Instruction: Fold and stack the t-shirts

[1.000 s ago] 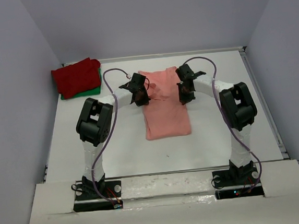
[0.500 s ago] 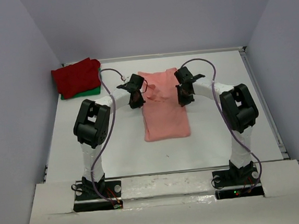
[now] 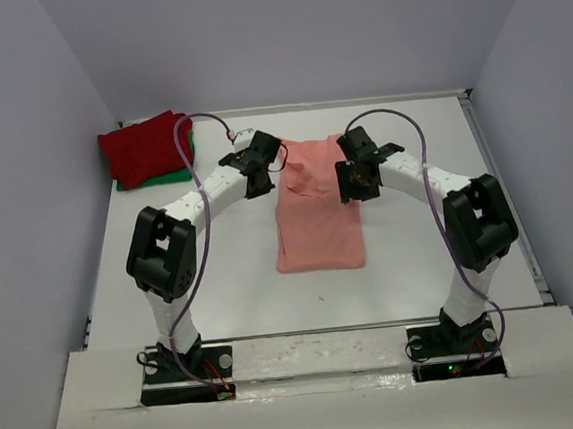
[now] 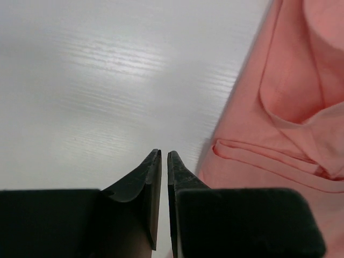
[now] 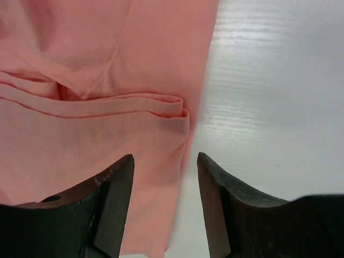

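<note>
The salmon-pink t-shirt [image 3: 317,222] lies as a long folded strip mid-table, with a rumpled fold near its far end. My left gripper [image 3: 260,177] hovers just off its left edge. Its jaws [image 4: 164,153] stand a narrow slit apart over bare table with nothing between them, and the pink cloth [image 4: 279,134] lies to their right. My right gripper [image 3: 354,180] is open [image 5: 165,157] astride the shirt's right edge [image 5: 80,134] and holds nothing. The dark red t-shirt [image 3: 145,147] lies folded on the green t-shirt [image 3: 163,175] at the far left.
The white table [image 3: 420,253] is boxed in by grey walls on the left, right and back. Both arm bases stand at the near edge. The stack of two shirts sits close to the far left corner.
Both grippers have let go of the pink shirt: the right one opened wide, the left one parted slightly. Both arms rose a little, the left gripper sliding off the shirt's left edge.
</note>
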Controlling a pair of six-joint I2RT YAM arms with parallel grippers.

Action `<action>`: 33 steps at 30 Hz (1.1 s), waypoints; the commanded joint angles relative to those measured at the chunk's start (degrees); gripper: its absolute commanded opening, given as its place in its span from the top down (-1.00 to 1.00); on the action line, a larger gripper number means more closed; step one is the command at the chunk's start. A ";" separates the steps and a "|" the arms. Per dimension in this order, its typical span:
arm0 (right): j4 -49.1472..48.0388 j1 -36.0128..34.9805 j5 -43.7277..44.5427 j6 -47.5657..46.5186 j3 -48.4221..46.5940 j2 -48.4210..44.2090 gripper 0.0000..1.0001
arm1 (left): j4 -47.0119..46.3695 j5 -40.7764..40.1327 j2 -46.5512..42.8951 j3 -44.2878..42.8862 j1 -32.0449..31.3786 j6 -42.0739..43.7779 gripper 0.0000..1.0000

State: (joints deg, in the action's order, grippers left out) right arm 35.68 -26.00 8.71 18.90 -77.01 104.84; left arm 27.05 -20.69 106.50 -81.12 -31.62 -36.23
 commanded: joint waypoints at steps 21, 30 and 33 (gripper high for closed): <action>8.08 -0.63 -7.91 -7.29 -31.23 13.71 1.00 | 11.71 -12.18 -8.15 -12.73 -1.00 -0.95 1.00; 19.68 -0.63 -11.25 -9.32 -61.13 34.19 1.00 | 11.71 -10.52 -8.41 -13.63 1.82 0.81 1.00; 21.36 -0.63 -12.05 -9.23 -66.07 37.45 1.00 | 11.01 -9.90 -8.41 -12.75 2.17 1.33 1.00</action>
State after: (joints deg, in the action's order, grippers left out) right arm 51.46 -26.02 -0.86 10.72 -135.85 139.17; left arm 38.09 -29.56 100.97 -93.78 -29.41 -35.81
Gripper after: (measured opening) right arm 0.010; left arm 0.011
